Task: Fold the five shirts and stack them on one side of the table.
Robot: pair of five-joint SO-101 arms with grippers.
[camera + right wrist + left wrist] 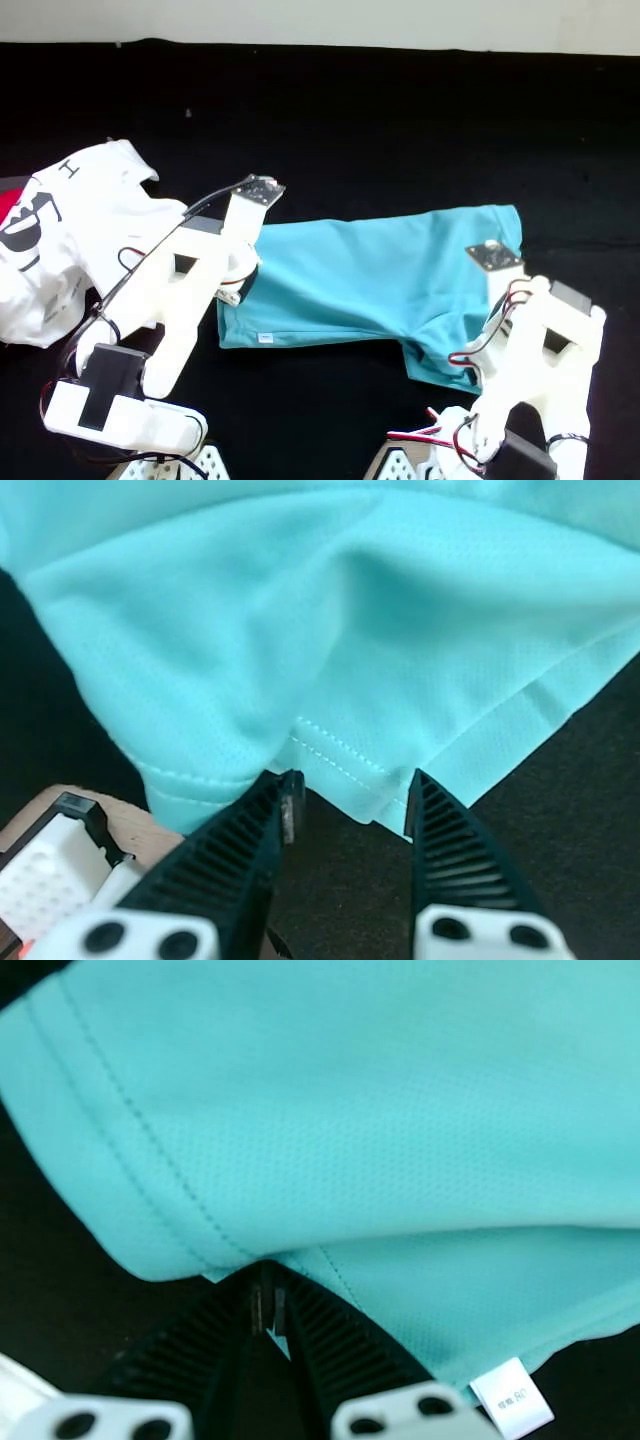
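Item: teal shirt (380, 275), lying flat mid-table (350, 120), just beside a heaped white printed shirt (70, 240).
Axis: long axis runs across the table. The straight hem end points toward the white shirt, and the sleeve end appears to point the opposite way.
Left pincer (268, 1305): clenched on the hem edge, gripping with its very tips.
Right pincer (350, 800): released, jaws spread astride a stitched edge.
Risks: the thin tip grip may slip on lifting. The right pincer may catch one layer only, skewing the fold.
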